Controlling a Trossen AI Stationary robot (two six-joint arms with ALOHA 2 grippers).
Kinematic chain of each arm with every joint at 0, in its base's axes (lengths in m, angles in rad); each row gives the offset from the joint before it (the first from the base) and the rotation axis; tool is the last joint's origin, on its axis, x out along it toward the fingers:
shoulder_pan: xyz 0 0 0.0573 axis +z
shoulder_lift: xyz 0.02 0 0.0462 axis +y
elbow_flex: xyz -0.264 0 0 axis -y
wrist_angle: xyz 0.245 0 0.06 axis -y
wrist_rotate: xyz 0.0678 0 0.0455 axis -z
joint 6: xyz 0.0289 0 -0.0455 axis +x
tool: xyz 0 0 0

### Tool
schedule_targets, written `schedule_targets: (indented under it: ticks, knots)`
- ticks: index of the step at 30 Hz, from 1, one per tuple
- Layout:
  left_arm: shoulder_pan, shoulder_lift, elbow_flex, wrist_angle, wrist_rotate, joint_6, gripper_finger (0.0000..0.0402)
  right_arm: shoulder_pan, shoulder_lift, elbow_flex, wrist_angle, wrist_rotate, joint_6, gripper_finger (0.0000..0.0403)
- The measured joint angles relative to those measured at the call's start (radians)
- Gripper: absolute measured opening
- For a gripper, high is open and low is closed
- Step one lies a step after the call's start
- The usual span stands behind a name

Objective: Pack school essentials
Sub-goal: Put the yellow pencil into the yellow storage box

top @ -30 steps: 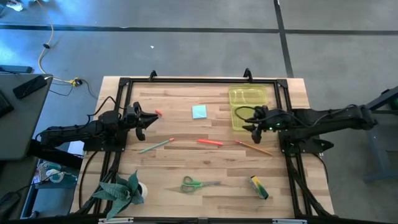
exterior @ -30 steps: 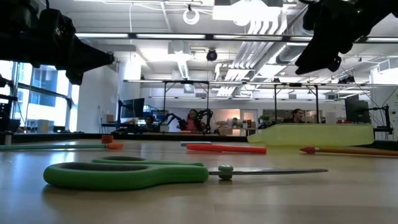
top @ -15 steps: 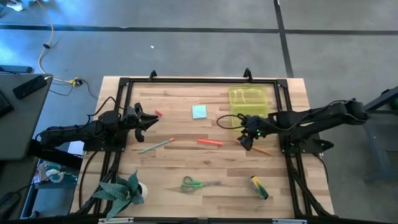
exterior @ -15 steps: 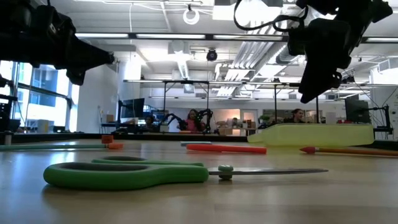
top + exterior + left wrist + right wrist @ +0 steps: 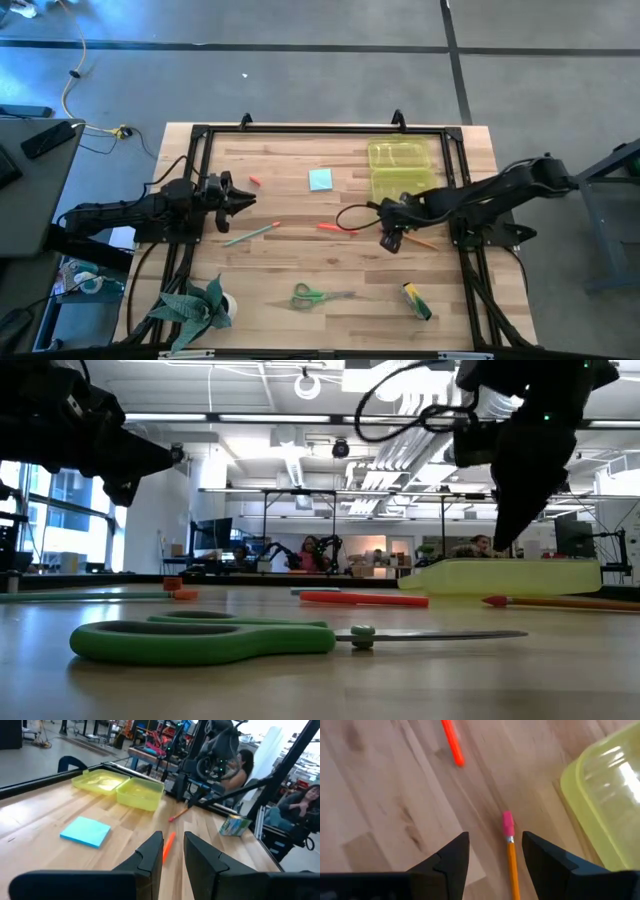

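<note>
Though the table (image 5: 300, 160) carries many loose items, the coming move seems to turn on one: the wooden pencil (image 5: 511, 855), whose pink eraser end lies between the spread fingers of the right end effector (image 5: 492, 854). That end effector is released and empty, poised over the eraser tip. In the high view the pencil (image 5: 421, 240) runs from about ten o'clock to four o'clock, its length trailing off toward four o'clock from the right end effector (image 5: 391, 241) — clearly the nearer arm.

The yellow case (image 5: 402, 170) sits at about one o'clock from it, near, lid open; both halves look empty.

The left end effector (image 5: 240, 199) waits at the table's left side, fingers parted, holding nothing.

Smaller things lie apart — scissors (image 5: 312, 295), green pencil (image 5: 250, 234), marker (image 5: 336, 228), note pad (image 5: 320, 179).
</note>
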Motion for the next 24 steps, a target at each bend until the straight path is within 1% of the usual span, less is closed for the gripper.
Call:
schedule_targets:
  ticks: [6, 12, 15, 18, 24]
  knots:
    - [0.0, 0.0, 0.0, 0.001, 0.0, 0.0, 0.007, -0.002, 0.092, 0.0, 0.0, 0.002, -0.06, 0.0172]
    - [0.0, 0.0, 0.0, 0.002, -0.001, -0.001, 0.007, -0.033, 0.161, 0.0, 0.0, 0.003, -0.098, 0.0172]
    - [0.0, 0.0, 0.0, 0.002, -0.003, 0.0, 0.007, -0.054, 0.182, 0.0, 0.005, 0.002, -0.113, 0.0172]
    - [0.0, 0.0, 0.0, 0.003, -0.003, 0.0, 0.0069, -0.069, 0.195, 0.0, 0.018, -0.025, -0.116, 0.0172]
    - [0.0, 0.0, 0.0, 0.003, -0.003, 0.0, 0.007, -0.083, 0.196, -0.001, 0.021, -0.033, -0.116, 0.0172]
